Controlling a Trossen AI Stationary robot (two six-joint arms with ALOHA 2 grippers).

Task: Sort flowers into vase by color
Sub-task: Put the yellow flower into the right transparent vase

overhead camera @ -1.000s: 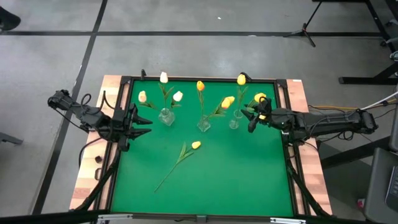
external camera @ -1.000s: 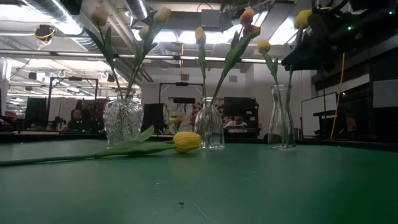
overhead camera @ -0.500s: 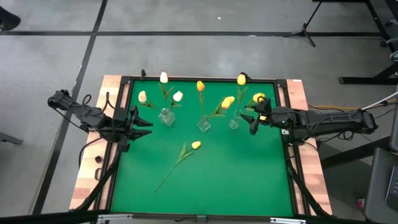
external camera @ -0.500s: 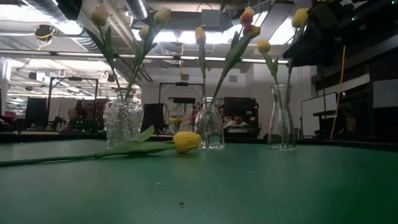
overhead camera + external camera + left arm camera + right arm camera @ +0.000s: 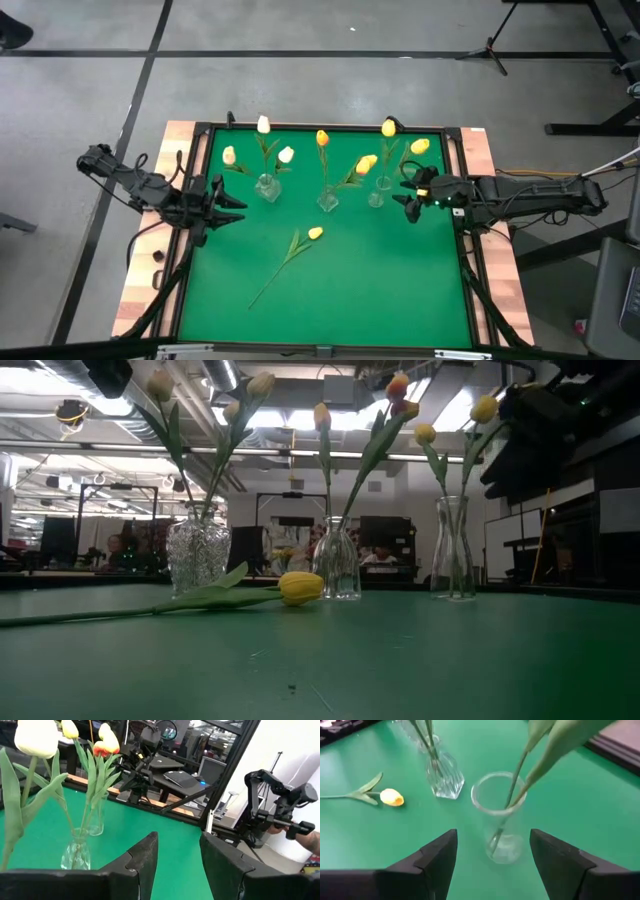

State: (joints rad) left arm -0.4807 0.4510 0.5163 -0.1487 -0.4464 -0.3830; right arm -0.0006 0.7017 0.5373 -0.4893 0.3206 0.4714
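High view: with wide jaws, the right gripper [image 5: 408, 196] should be drawn clear of the right-hand clear glass vase [image 5: 377, 194] so the yellow tulips [image 5: 419, 146] are not snagged; the left gripper [image 5: 236, 200], jaws parted and empty, waits at the table's left edge.

Three clear glass vases on the green worktop [image 5: 400, 290]: a ribbed one [image 5: 267, 187], a middle one [image 5: 328, 201], a slim one [image 5: 377, 195]. Three pale tulips [image 5: 264, 125] in the first. Three yellow and orange tulips [image 5: 322, 138] in the middle. Two yellow tulips [image 5: 388, 128] in the slim one. One yellow tulip lying loose [image 5: 315, 233]. Nine flowers altogether. Two dark arms.
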